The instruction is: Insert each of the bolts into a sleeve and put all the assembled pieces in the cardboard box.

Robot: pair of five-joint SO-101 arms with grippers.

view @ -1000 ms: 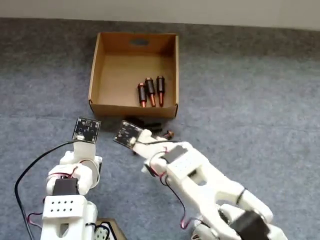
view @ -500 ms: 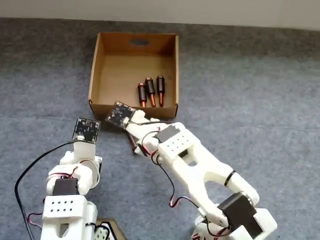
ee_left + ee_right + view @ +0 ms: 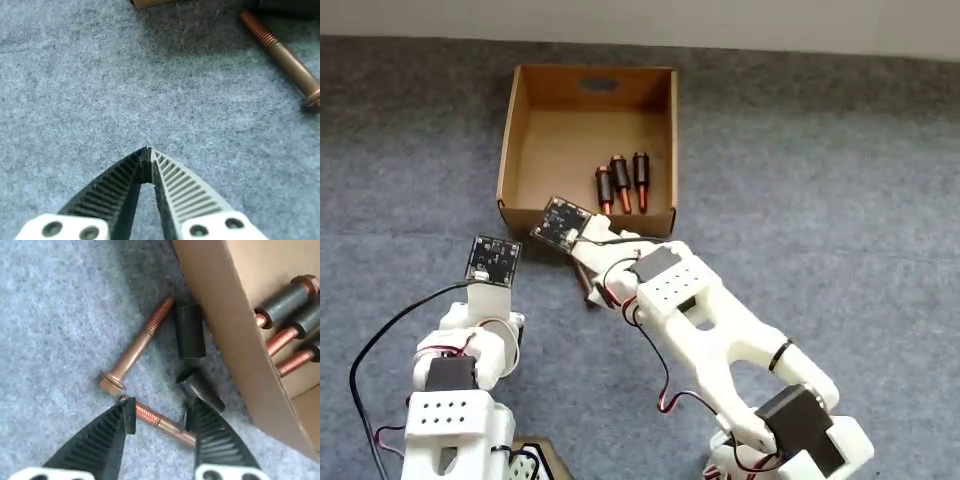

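In the lower left of the high view, the left arm is sitting back from the work. Its left gripper is hovering over the grey cloth surface with its fingers pressed together on nothing. A loose bolt is lying on the cloth beyond it.

The right arm is leaning from the lower right toward the middle of the high frame, its wrist ending just short of the box's front wall. The right gripper is hanging low with its fingers spread, straddling the threaded end of the near bolt, which is lying flat between them. Just past it, the slanting bolt is resting on the cloth. The near sleeve and the far sleeve, both black, are lying close against the box's outer wall.

The cardboard box is sitting open in the upper centre-left of the high view. Three assembled pieces are lying side by side in its lower right corner.
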